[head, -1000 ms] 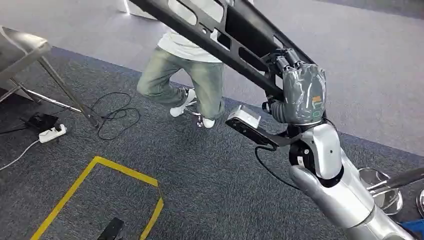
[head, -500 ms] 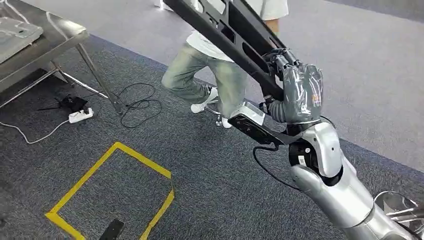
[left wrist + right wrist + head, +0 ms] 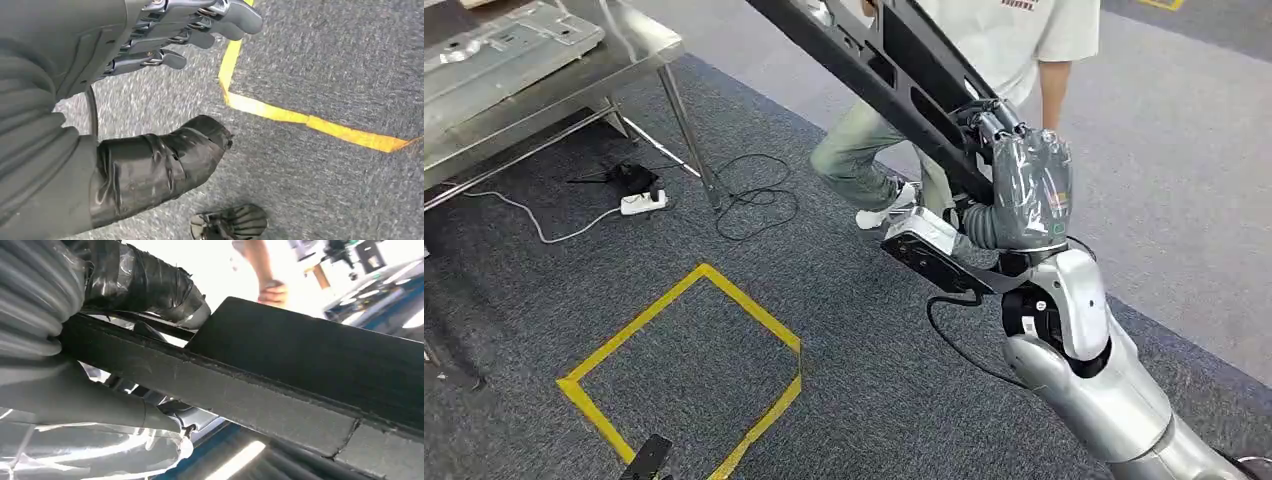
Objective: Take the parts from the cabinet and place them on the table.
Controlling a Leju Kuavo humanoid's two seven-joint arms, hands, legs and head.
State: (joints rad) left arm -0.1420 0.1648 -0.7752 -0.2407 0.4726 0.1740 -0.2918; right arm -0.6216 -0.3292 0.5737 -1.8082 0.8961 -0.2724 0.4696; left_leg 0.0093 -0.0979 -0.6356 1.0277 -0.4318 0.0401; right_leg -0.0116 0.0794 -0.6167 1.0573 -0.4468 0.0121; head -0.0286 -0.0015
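Observation:
My right hand (image 3: 1021, 185) grips a long black part (image 3: 894, 70) with cut-outs, held up at a slant towards the upper left of the head view. The right wrist view shows the same black part (image 3: 280, 385) close up, with my thumb (image 3: 150, 282) wrapped over it. A steel table (image 3: 574, 70) stands at the upper left of the head view with a grey metal panel (image 3: 504, 50) lying on it. My left hand (image 3: 165, 35) hangs over the carpet with its fingers apart and nothing in it.
A person (image 3: 984, 60) in a white shirt and jeans stands just behind the raised part. A white power strip (image 3: 644, 203) and black cables (image 3: 754, 205) lie by the table leg. Yellow tape (image 3: 694, 350) marks a square on the grey carpet.
The camera has turned left: the table, the tape square and the person have all shifted right in the picture. My right hand keeps the same hold on the black part.

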